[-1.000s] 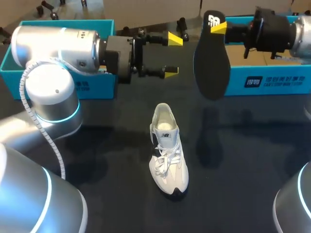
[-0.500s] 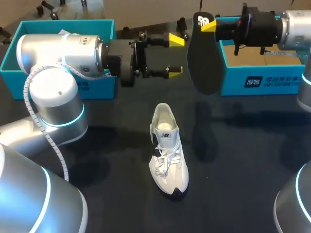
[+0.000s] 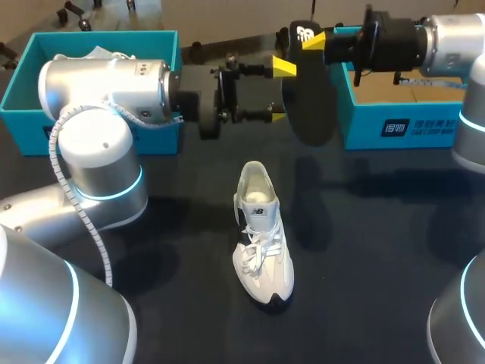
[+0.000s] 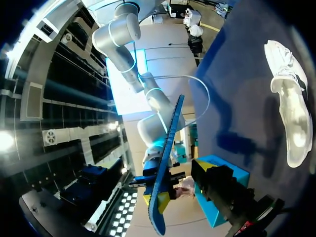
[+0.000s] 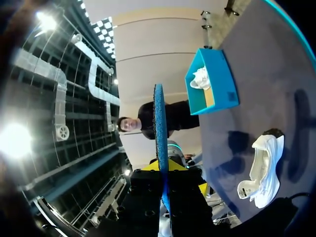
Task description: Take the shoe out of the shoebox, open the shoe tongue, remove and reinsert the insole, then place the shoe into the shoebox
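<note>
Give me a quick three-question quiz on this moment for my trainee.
1. True or false: the shoe lies on its side.
2. Which gripper holds the insole: A left, B right, C neither?
3. Fill in: the left gripper's fingers are ____.
Key: 1 false, it stands upright; 2 B; 3 open.

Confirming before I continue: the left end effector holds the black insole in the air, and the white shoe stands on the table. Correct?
Not quite: the right end effector holds the insole, gripping its upper end, as the head view shows. The left end effector is open, close by it. The shoe does stand on the table.
</note>
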Motion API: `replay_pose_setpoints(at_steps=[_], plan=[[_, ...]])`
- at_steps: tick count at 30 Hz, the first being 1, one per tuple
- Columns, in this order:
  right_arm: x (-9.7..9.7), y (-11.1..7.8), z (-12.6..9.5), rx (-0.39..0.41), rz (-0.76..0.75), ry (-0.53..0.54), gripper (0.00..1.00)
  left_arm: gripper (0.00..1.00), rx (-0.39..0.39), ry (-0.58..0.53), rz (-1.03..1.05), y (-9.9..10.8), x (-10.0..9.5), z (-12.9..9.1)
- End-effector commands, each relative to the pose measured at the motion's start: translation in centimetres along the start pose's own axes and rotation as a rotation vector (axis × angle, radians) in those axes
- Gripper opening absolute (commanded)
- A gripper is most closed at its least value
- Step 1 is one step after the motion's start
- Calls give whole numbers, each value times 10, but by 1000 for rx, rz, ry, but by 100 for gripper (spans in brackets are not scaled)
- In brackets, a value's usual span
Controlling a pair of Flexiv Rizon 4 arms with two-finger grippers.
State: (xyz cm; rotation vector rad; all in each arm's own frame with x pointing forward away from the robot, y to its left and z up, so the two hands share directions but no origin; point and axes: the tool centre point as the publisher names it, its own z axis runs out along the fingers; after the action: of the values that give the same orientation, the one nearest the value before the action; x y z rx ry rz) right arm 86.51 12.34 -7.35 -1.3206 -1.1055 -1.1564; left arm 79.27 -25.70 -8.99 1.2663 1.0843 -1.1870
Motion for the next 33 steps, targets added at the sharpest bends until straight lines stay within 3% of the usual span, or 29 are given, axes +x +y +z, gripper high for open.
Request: replay_pose_setpoints(at_steps=[1, 9, 23, 24, 26, 27, 33], plan=[[-4, 2, 7, 1, 5, 4, 0, 82, 3, -6, 4, 4, 1, 5], [-6, 1, 11, 3, 13, 14, 0, 47, 4, -11, 18, 7, 2, 8], [-5, -8, 15, -8, 17, 20, 0, 28, 7, -5, 16, 8, 11, 18], [-5, -8, 15, -9, 17, 21, 0, 24, 6, -5, 15, 8, 11, 19], [-5, -9, 15, -10, 15, 22, 0, 5, 6, -4, 13, 8, 12, 20], [-5, -9, 15, -10, 12, 21, 0, 0, 5, -4, 13, 8, 12, 20], [-5, -10, 18, 4, -18, 9, 1, 0, 4, -8, 12, 9, 11, 19]])
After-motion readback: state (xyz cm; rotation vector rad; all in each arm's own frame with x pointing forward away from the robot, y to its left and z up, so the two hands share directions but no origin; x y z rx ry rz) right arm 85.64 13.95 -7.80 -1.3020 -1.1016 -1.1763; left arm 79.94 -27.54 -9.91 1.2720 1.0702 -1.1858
